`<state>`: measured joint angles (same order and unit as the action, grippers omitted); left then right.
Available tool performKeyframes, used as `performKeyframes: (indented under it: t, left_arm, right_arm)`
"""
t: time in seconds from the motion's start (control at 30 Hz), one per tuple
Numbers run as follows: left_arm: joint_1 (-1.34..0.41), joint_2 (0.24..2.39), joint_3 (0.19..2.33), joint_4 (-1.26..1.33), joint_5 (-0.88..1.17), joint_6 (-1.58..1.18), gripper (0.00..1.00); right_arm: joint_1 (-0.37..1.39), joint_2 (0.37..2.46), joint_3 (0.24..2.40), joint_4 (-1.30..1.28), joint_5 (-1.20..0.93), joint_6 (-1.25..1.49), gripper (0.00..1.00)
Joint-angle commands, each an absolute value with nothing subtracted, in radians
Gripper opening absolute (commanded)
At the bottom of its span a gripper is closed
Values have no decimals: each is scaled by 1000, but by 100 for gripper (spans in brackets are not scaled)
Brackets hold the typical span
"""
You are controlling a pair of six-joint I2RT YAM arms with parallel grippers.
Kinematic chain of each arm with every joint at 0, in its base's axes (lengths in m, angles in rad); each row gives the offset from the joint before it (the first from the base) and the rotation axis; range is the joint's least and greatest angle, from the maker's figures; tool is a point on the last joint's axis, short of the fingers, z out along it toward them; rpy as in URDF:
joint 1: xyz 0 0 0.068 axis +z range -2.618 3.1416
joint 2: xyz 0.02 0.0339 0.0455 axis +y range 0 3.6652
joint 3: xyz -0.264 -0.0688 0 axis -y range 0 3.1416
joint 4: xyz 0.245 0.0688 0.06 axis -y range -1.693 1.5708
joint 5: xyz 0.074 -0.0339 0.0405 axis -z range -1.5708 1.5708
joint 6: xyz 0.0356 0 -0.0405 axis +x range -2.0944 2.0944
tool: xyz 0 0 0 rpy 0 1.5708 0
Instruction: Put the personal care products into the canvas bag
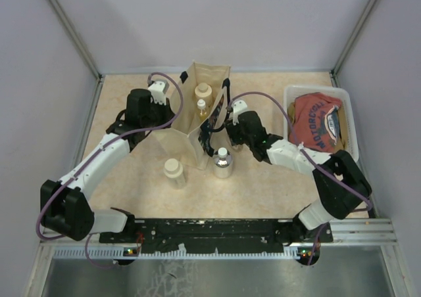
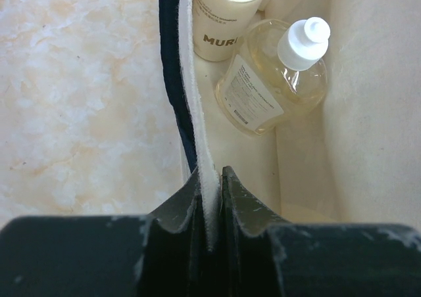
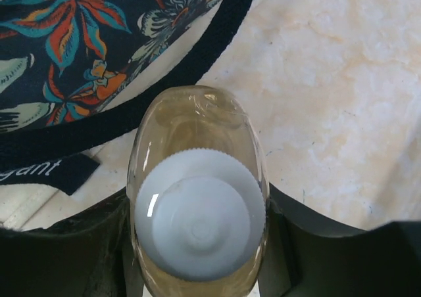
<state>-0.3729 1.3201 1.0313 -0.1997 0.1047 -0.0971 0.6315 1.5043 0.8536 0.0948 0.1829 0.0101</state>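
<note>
Two holds: pinches rim of canvas bag (image 2: pixel 196 100) in left claw (image 2: pixel 210 177) to hold mouth open; clamps amber bottle (image 3: pixel 197 119) in right claw (image 3: pixel 198 205) for loading.

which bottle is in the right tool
The amber bottle outside the bag, held by the right tool; the other amber one sits inside it, the round clear bottle stands free.

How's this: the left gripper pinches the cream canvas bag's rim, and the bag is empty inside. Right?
Not empty. The left gripper does pinch the rim of the cream canvas bag, but the left wrist view shows a cream plastic bottle and a round clear amber-liquid bottle inside it.
</note>
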Motion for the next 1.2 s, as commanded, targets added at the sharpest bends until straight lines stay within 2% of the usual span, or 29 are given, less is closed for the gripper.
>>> performKeyframes:
  t: [0.0, 0.23, 0.43, 0.77, 0.97, 1.17]
  left_arm:
    - [-373, 1307, 1055, -228, 109, -90, 0]
    - [-372, 1305, 1052, -226, 111, -91, 0]
    - [-373, 1311, 1044, -212, 119, -98, 0]
    - [-372, 1312, 1037, -201, 135, -102, 0]
    - [-372, 1316, 1037, -193, 163, -107, 0]
    - [-373, 1303, 1039, -190, 178, -110, 0]
  right_arm:
    - [626, 1434, 854, 155, 181, 8, 0]
    - [627, 1297, 1024, -123, 386, -35, 0]
    - [627, 1194, 1226, -204, 414, -55, 0]
    - [627, 1270, 1494, -24, 101, -112, 0]
    - [627, 1386, 1523, 142, -147, -68, 0]
    - [640, 1497, 1497, 225, -235, 0, 0]
